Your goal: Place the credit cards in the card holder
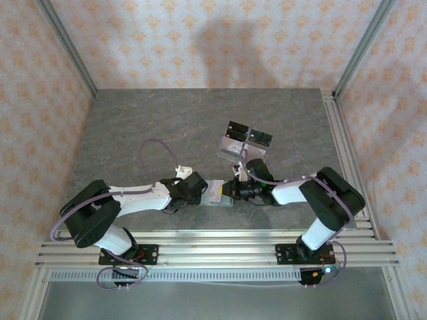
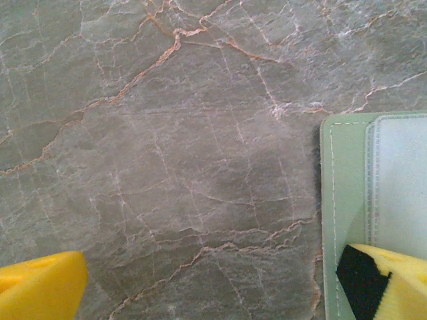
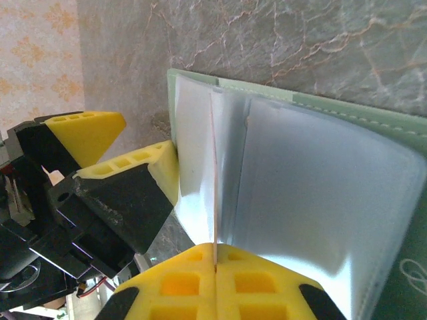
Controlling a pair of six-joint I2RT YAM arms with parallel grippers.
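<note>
Close to the arm bases, the card holder [image 1: 219, 194] lies open on the worktop [image 1: 153, 120], right between the two arms. The left pincer [image 2: 215, 267] is spread wide. One of its yellow fingers [image 2: 393, 280] touches the green edge of the holder, likely to pin it down so it does not slide. The right pincer [image 3: 215, 263] is clenched on one thin credit card [image 3: 215, 187], held on its edge. The card's far end pokes in among the see-through pockets, so I think this step is sliding it in. Farther back is a clear stand with black panels [image 1: 245, 139]. Something pale sits at its foot, too small to tell.
</note>
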